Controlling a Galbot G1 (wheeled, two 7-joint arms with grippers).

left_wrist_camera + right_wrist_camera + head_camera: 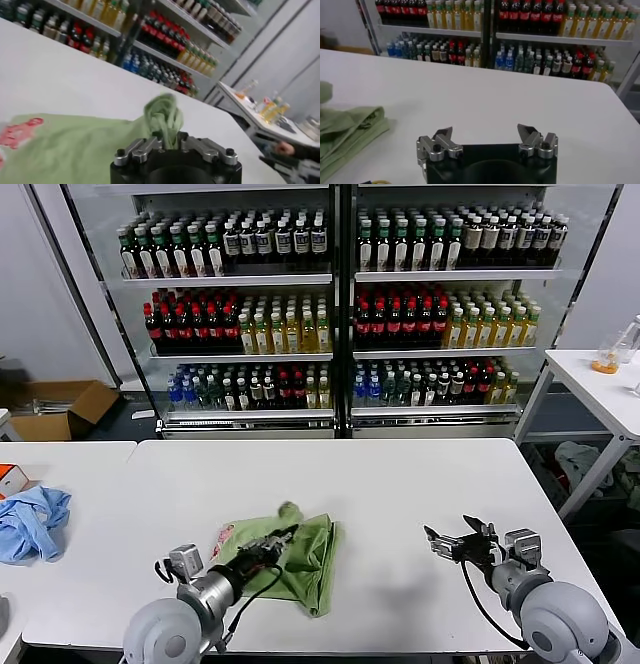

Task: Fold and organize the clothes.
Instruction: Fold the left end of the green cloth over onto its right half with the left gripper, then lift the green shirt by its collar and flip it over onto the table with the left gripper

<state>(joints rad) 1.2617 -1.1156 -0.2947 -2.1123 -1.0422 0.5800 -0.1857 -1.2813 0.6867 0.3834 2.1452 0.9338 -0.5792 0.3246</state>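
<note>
The light green shirt [300, 552] lies crumpled and partly folded on the white table [400, 494], near the front edge and left of centre in the head view. The left gripper [285, 534] rests over the shirt, its fingers reaching toward a raised bunch of fabric at the shirt's far side. The head view does not resolve the left finger spacing. The left wrist view does: the two fingers [145, 148] stand a little apart with a twisted bunch of green fabric rising from the narrow gap between them; whether they press on the fabric cannot be told. That wrist view also shows the red-and-white printed graphic [20, 132] on the flat part of the shirt, which in the head view appears only as a pale patch [224, 536] at the shirt's left edge. The right gripper [445, 542] hovers above bare table, well apart from the shirt, to its right. The right wrist view shows its fingers [442, 140] spread wide with nothing between them, and the folded edge of the shirt [350, 130] lying off to one side. Only the head view shows the light blue cloth [30, 522] on the neighbouring table to the left; all three views show the full shelves of bottles [340, 314] behind.
</note>
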